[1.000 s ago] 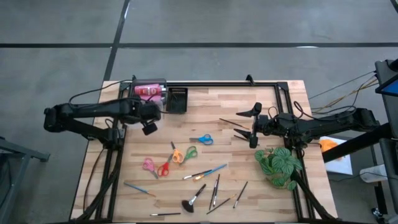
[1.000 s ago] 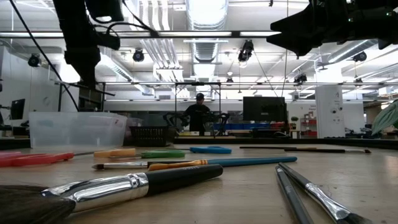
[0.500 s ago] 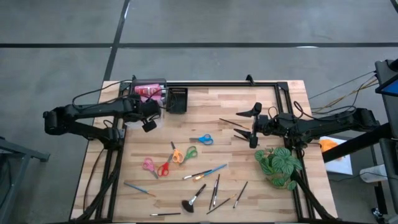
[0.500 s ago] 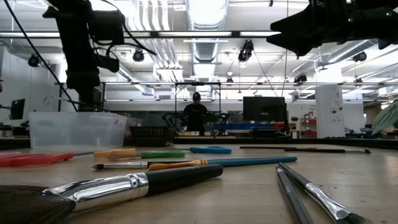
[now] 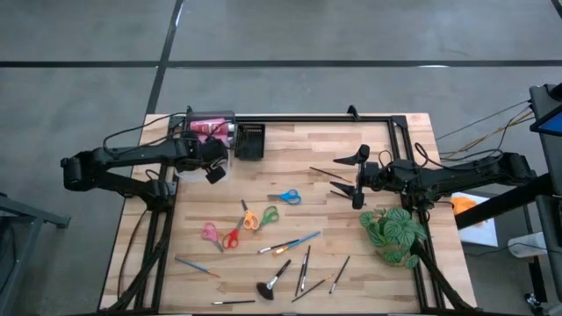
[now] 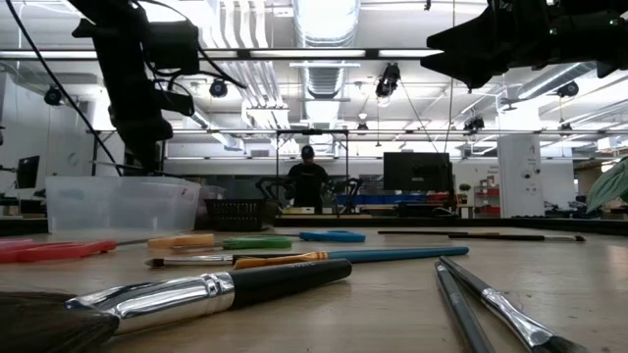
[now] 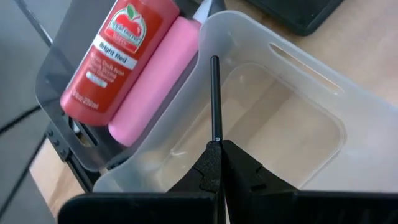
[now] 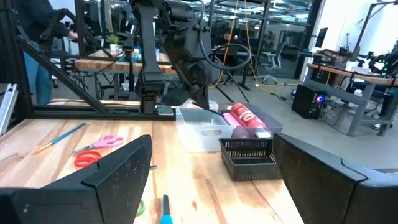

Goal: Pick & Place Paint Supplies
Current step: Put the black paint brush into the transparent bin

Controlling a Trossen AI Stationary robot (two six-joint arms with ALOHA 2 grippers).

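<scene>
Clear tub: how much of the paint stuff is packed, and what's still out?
Done: a red bottle and a pink one lie beside the tub, whose inside looks empty. In hand: the left gripper is shut on a thin black brush over the tub. Left: scissors and brushes lie on the table. The right gripper hangs open.
</scene>
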